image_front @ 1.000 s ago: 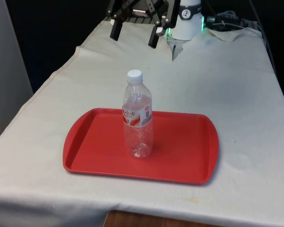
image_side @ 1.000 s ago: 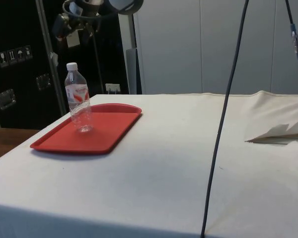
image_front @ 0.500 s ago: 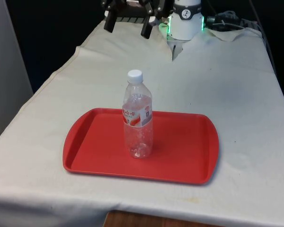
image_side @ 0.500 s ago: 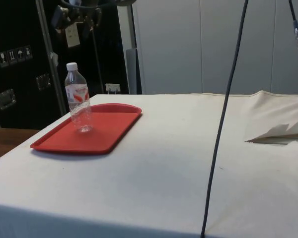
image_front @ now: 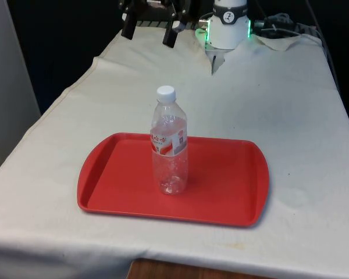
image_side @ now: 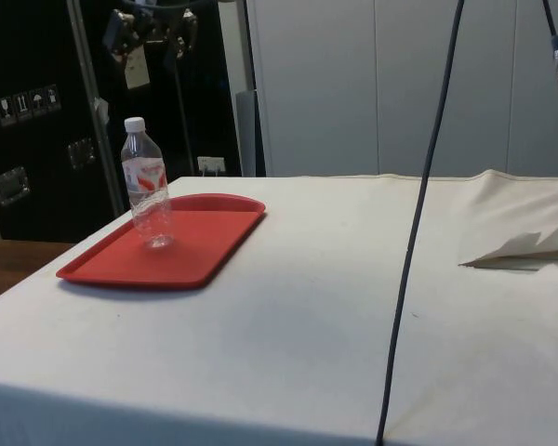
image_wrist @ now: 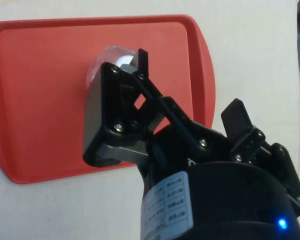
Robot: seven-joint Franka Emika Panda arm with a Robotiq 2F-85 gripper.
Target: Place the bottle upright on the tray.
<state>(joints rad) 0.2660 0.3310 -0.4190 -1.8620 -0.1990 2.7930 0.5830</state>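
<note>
A clear plastic bottle [image_front: 170, 142] with a white cap and a red-and-white label stands upright on the red tray [image_front: 110, 180], a little to the front view's left of the tray's middle. In the side view the bottle [image_side: 145, 195] stands near the tray's [image_side: 209, 251] middle. My gripper [image_front: 149, 30] hangs open and empty high above the table, well clear of the bottle, and appears in the side view [image_side: 152, 35] above the cap. From the wrist, the gripper [image_wrist: 189, 82] looks down on the tray [image_wrist: 45, 90]; one finger hides most of the bottle [image_wrist: 106, 54].
A black cable [image_side: 414, 232] hangs down across the side view. The cloth is folded up into a ridge [image_side: 521, 246] at that view's right. Loose cables [image_front: 282, 26] lie at the back right of the front view. The table's near edge [image_front: 163, 268] runs just below the tray.
The gripper has risen and drifted towards the front view's left, still open. The bottle and tray have stayed put.
</note>
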